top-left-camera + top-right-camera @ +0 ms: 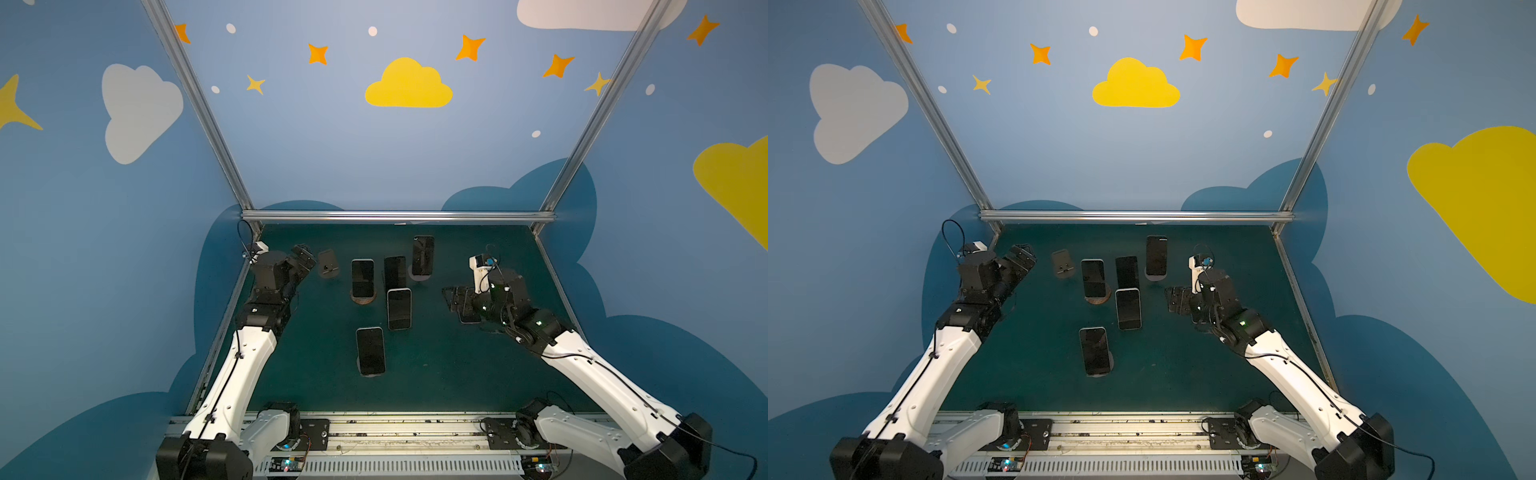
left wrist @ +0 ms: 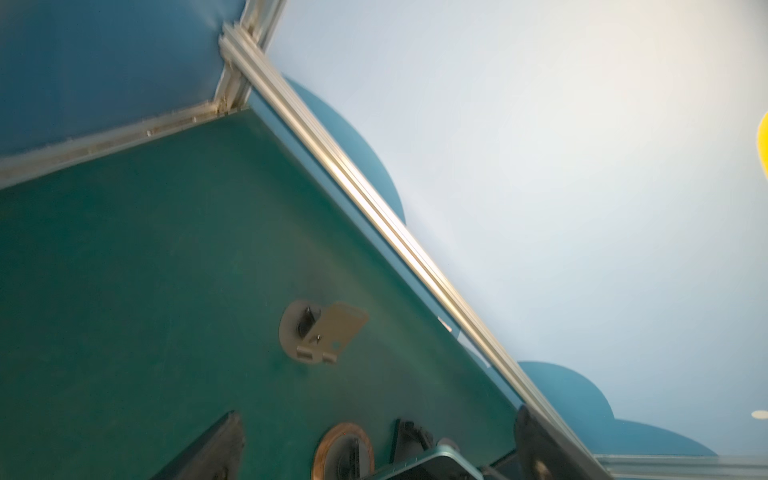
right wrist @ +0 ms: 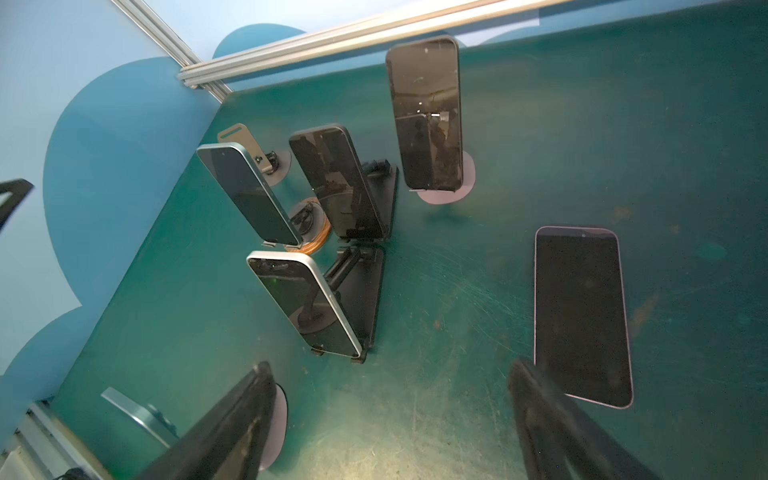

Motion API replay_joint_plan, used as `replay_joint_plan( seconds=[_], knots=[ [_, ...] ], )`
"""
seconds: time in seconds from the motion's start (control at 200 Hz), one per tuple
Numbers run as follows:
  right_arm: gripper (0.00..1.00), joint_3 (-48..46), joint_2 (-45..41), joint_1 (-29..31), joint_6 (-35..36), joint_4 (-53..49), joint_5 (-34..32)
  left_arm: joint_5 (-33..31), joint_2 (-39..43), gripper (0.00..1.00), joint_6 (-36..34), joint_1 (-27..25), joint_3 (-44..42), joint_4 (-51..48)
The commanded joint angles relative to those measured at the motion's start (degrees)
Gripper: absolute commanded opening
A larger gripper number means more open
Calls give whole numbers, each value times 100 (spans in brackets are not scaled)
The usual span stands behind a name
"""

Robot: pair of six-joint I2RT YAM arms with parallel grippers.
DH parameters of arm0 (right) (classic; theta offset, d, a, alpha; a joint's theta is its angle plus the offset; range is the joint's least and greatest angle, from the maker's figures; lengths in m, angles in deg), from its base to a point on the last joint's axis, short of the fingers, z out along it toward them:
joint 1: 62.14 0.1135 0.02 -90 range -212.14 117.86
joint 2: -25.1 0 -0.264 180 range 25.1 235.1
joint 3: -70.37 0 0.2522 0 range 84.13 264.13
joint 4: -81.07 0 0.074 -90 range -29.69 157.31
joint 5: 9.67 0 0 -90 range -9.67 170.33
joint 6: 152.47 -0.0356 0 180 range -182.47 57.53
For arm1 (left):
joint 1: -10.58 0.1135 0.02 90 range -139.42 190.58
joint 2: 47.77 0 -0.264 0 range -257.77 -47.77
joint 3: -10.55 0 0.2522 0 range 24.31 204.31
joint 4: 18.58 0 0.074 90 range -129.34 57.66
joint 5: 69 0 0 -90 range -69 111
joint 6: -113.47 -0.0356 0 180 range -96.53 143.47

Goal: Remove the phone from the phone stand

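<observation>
Several dark-screened phones lean upright on phone stands mid-table: one on a wood-ringed stand (image 1: 362, 278), a black one (image 1: 395, 272), a rear one (image 3: 426, 112), a white-edged one (image 1: 399, 308) and a front one (image 1: 370, 351). A grey phone stand (image 1: 328, 264) (image 2: 324, 332) stands empty at the back left. My left gripper (image 1: 303, 255) (image 2: 374, 453) hovers open just left of it, holding nothing. Another phone (image 3: 582, 316) lies flat on the table at the right. My right gripper (image 1: 455, 301) (image 3: 390, 415) is open beside it, empty.
The green table (image 1: 436, 365) is fenced by aluminium rails at the back (image 1: 399, 216) and sides, with blue walls behind. Both arm bases sit on the front rail (image 1: 395, 432). The stands cluster closely in the table's middle.
</observation>
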Motion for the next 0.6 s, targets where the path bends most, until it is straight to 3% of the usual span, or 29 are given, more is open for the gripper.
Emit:
replay_joint_plan(
  seconds=[0.0,0.22,0.436,0.596],
  knots=[
    [88,80,-213,469,-168,-54,-390,195,322,100,353,-16,8,332],
    [87,102,-114,1891,-408,-40,-2254,708,277,100,102,-91,166,220],
    [86,671,310,2820,-621,-259,-3387,691,492,100,191,-155,55,295],
    [86,1061,549,3257,-1054,-687,-3761,604,499,100,156,-155,92,212]
  ],
)
